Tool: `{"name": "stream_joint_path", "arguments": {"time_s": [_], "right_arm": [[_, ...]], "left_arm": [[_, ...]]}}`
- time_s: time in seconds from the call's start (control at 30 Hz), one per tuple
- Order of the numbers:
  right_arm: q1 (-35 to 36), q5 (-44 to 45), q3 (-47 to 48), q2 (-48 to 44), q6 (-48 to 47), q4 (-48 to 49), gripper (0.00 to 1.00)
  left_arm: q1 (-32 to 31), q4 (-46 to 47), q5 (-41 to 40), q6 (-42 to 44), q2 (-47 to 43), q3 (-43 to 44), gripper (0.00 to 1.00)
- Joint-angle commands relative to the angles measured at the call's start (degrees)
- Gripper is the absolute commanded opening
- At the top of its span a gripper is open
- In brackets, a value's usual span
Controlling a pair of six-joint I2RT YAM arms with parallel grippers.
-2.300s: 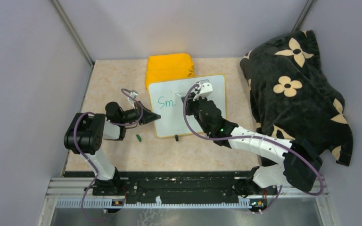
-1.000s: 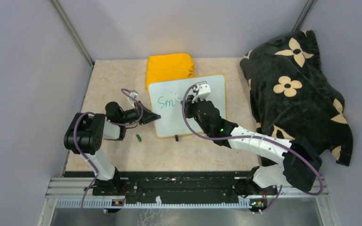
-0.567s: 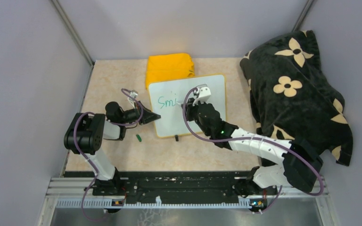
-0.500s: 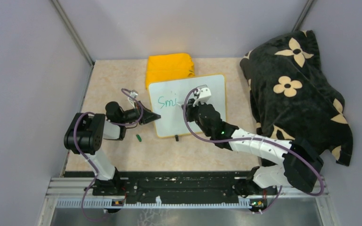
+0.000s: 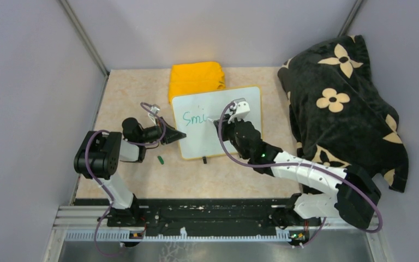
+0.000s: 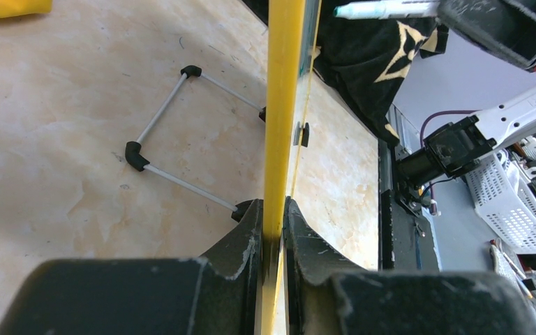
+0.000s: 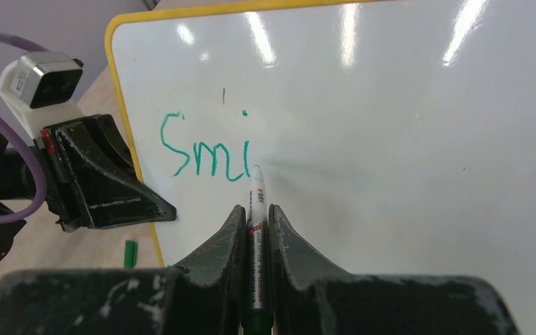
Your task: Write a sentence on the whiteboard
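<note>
The whiteboard [image 5: 234, 101], white with a thin yellow rim, stands tilted on the table and fills the right wrist view [image 7: 405, 125]. Green letters "Smi" [image 7: 206, 152] stand near its left edge, also seen from above [image 5: 193, 118]. My right gripper [image 7: 256, 213] is shut on a white marker [image 7: 257, 202] whose tip is just off the board, right of the "i". My left gripper [image 6: 273, 216] is shut on the board's yellow rim [image 6: 283, 84]; from above it sits at the board's left edge [image 5: 178, 136].
A folded yellow cloth [image 5: 196, 78] lies behind the board. A black flowered blanket [image 5: 341, 103] covers the right side. A green marker cap [image 5: 161, 160] lies left of the board. The board's wire stand [image 6: 174, 132] shows under it.
The right gripper has moved rightward with the marker; the writing has grown from "Sm" to "Smi". The left arm has not moved.
</note>
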Motion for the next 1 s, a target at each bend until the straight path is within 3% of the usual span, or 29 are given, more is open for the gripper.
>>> {"name": "stream_joint_path", "arguments": {"time_s": [0.0, 0.97], "right_arm": [[-0.56, 1.77, 3.73, -2.66, -1.78, 1.75, 0.00], [-1.80, 3.12, 6.32, -0.91, -9.13, 3.92, 0.00]], "left_arm": [[-0.25, -3.21, -2.43, 2.77, 0.10, 0.29, 0.00], [-0.34, -3.90, -2.52, 3.21, 0.41, 0.46, 0.00]]}}
